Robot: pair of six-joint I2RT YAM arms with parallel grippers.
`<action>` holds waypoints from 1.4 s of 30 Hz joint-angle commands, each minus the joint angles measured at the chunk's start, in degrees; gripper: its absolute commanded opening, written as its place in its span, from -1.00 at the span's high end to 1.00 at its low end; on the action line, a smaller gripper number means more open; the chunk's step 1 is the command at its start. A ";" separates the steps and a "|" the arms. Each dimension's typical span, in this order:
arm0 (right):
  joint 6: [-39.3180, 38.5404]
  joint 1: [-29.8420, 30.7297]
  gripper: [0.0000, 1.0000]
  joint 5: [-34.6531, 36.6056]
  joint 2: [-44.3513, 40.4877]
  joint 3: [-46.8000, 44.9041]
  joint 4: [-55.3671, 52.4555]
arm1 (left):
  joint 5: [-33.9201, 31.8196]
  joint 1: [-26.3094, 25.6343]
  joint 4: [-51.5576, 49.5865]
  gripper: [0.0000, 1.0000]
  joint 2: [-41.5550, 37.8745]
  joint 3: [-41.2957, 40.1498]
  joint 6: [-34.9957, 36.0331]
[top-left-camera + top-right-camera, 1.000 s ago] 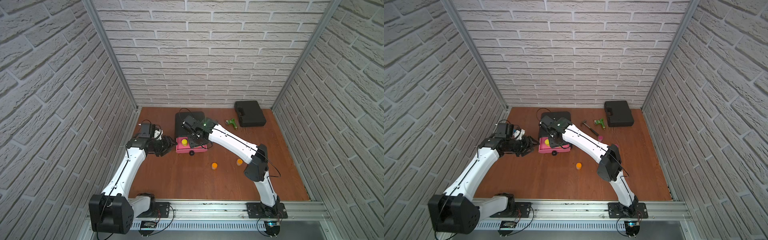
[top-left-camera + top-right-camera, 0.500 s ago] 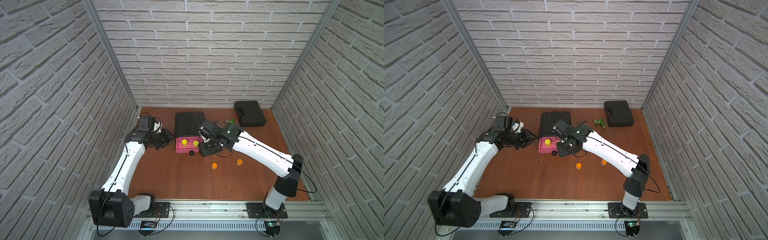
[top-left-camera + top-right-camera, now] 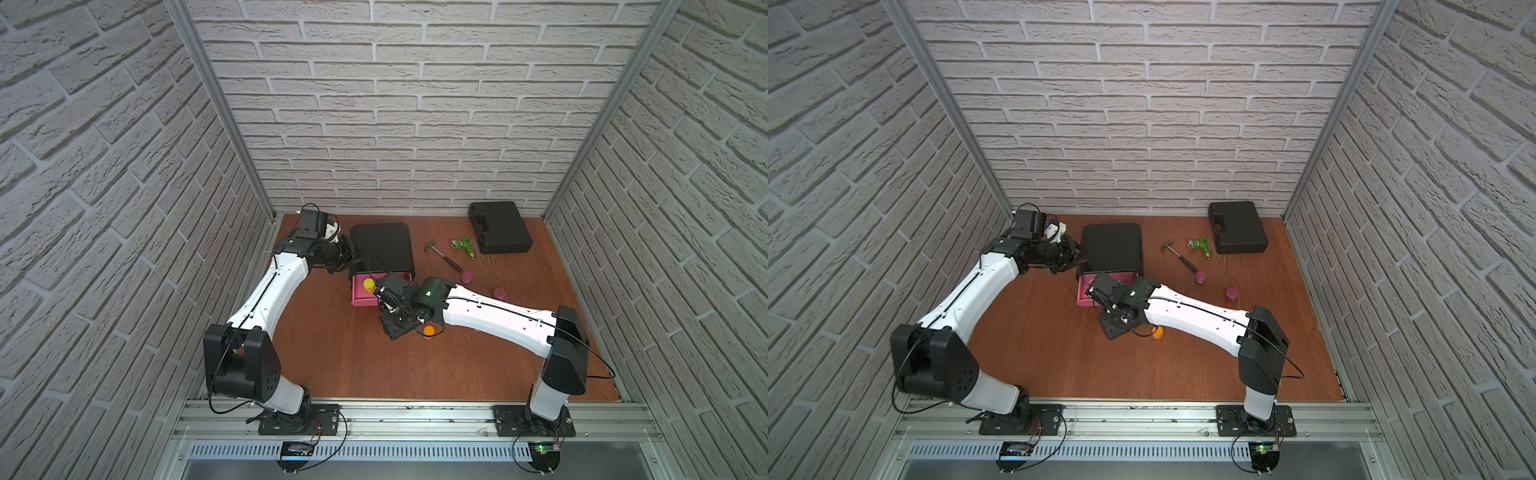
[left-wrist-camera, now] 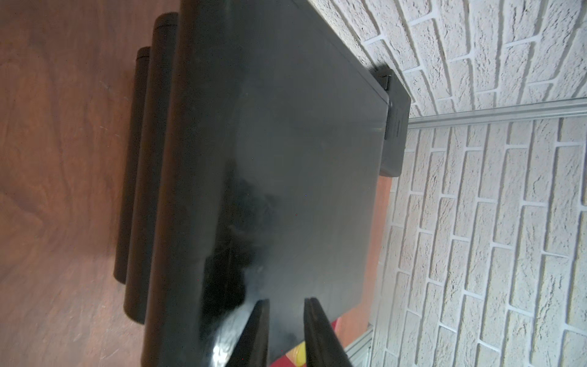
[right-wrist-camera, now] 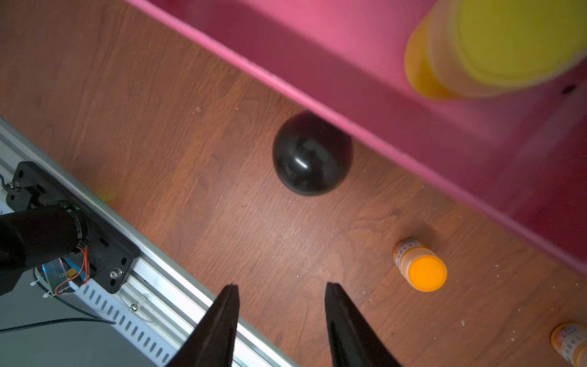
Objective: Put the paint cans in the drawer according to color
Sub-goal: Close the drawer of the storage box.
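One orange paint can (image 5: pixel 421 270) stands upright on the worktop (image 3: pixel 353 365) near the open pink drawer (image 5: pixel 365 95). A second orange can (image 5: pixel 571 346) stands further off, a yellow can (image 3: pixel 368 284) sits inside the drawer, and one magenta can (image 3: pixel 467 276) and another magenta can (image 3: pixel 499 294) stand well apart from it. The right hand (image 5: pixel 282 286) hovers empty, jaws moderately apart. The left hand (image 4: pixel 286 300) has its jaws narrowed to a sliver over the chest (image 4: pixel 301 159); contact cannot be confirmed. Hazards: a finger may strike the round black knob (image 5: pixel 313 152) and shove the drawer. The small, smooth, cylindrical can may tip and roll. Placing orange with yellow breaks the sorting. The chest top is glossy and round-edged, so a bracing hand may slip.
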 commanded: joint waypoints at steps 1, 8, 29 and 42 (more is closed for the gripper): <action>-1.38 0.01 0.01 4.01 0.51 -0.57 4.68 | -0.04 -0.53 2.79 0.53 1.94 1.86 0.68; -1.91 -0.12 0.01 9.76 1.18 -0.43 6.00 | -0.66 -1.31 0.90 0.55 4.95 1.68 3.67; -1.74 -3.58 0.00 16.05 8.35 8.21 11.67 | -2.02 -1.77 -3.88 0.48 6.45 -3.08 8.54; -1.32 -5.61 0.01 19.21 10.90 11.36 12.33 | -2.35 -1.92 -3.71 0.47 7.19 -3.94 8.66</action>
